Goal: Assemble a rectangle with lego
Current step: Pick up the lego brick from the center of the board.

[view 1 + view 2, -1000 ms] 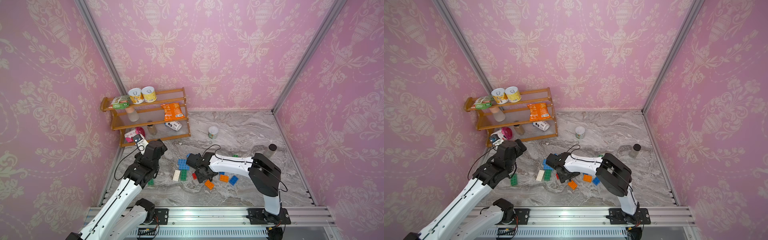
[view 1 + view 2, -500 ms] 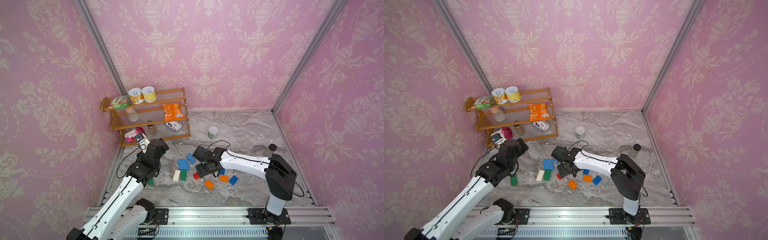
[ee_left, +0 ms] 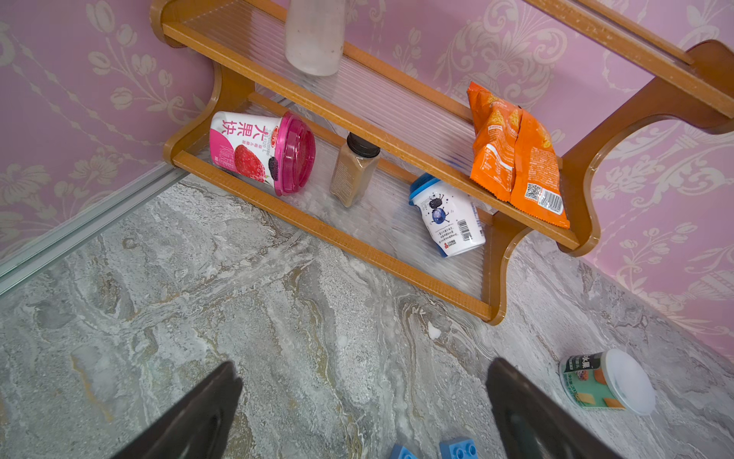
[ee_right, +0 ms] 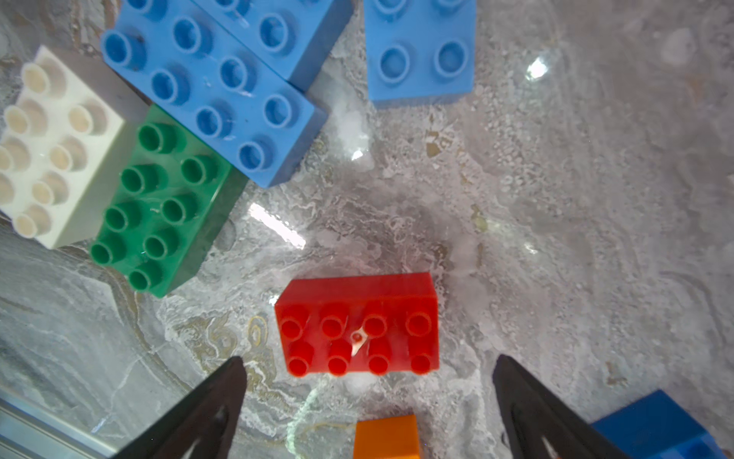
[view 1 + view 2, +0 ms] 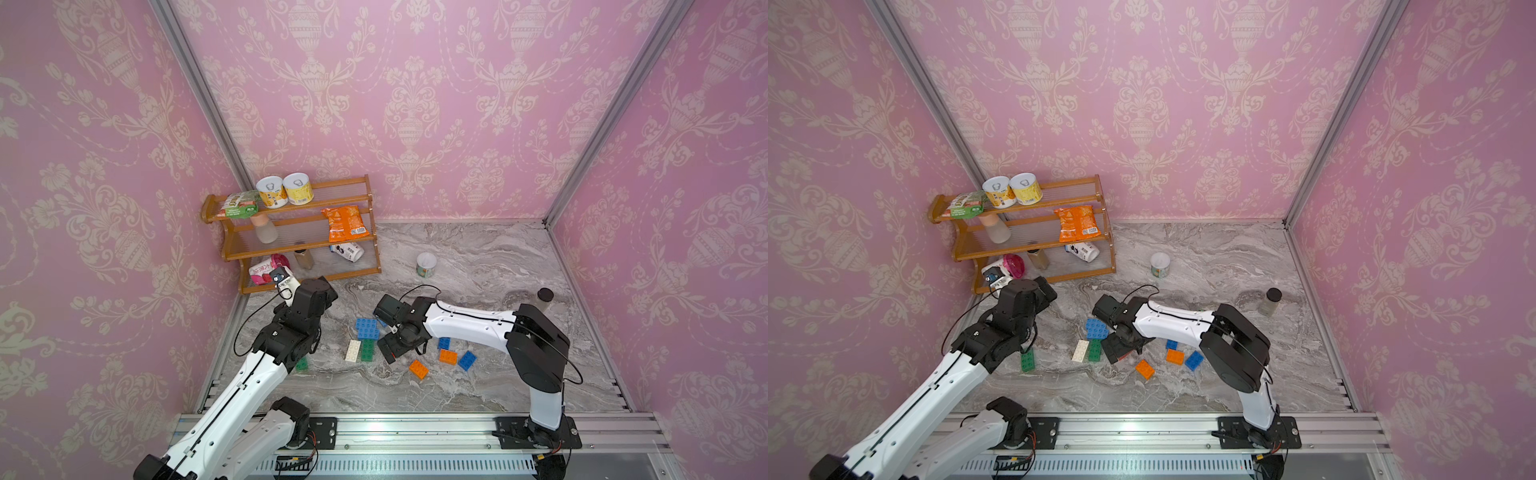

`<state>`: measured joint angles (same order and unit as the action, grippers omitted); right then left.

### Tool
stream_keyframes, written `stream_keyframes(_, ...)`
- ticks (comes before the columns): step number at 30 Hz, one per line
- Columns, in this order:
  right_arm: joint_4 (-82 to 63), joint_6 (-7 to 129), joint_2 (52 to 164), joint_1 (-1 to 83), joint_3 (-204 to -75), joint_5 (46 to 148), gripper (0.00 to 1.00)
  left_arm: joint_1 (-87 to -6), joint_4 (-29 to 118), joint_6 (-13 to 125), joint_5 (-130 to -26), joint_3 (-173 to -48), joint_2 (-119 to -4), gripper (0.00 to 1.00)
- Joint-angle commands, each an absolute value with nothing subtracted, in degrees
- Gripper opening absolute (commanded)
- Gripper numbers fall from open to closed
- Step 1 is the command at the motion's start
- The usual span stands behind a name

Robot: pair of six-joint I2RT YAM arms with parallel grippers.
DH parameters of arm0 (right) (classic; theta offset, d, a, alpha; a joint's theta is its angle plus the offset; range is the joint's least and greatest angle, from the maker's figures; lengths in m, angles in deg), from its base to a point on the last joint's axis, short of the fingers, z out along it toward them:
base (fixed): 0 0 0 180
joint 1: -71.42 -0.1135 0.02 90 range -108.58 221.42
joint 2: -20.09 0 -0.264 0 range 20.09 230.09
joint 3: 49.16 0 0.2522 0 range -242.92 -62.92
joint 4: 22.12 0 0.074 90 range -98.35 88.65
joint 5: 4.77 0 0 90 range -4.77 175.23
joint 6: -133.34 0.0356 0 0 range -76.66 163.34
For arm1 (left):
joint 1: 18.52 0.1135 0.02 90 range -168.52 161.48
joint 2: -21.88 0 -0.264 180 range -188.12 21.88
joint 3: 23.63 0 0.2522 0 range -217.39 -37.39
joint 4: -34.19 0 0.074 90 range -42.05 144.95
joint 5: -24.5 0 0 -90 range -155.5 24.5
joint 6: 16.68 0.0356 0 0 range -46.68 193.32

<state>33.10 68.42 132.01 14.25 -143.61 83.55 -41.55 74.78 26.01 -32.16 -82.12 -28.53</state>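
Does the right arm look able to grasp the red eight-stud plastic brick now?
Probably yes: the open right gripper hangs over the red brick, with bare marble at both its ends.

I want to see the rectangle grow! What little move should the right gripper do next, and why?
Probably lower the right gripper and close on the red brick. Its jaws stand open over that brick, which lies alone, apart from the green brick and white brick lying side by side.

Pink damask-papered walls (image 5: 415,104), grey marbled floor (image 5: 478,257), three-tier wooden shelf (image 5: 332,277) in the far left corner.
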Motion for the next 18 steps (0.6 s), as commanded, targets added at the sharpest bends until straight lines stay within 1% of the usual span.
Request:
stream_keyframes(1, 35.9, 66.5, 134.0, 13.9, -146.2, 83.0, 1.0, -40.8, 74.8, 25.3, -33.0, -81.4, -28.7, 0.99)
stream_keyframes(5, 36.8, 66.1, 135.2, 13.9, -147.2, 82.2, 0.97, -40.6, 74.2, 25.2, -33.6, -81.3, -29.0, 0.99)
stream_keyframes(18, 36.0, 66.1, 137.8, 14.2, -148.2, 83.3, 0.81, -40.0, 73.8, 25.1, -34.4, -80.9, -29.4, 0.99)
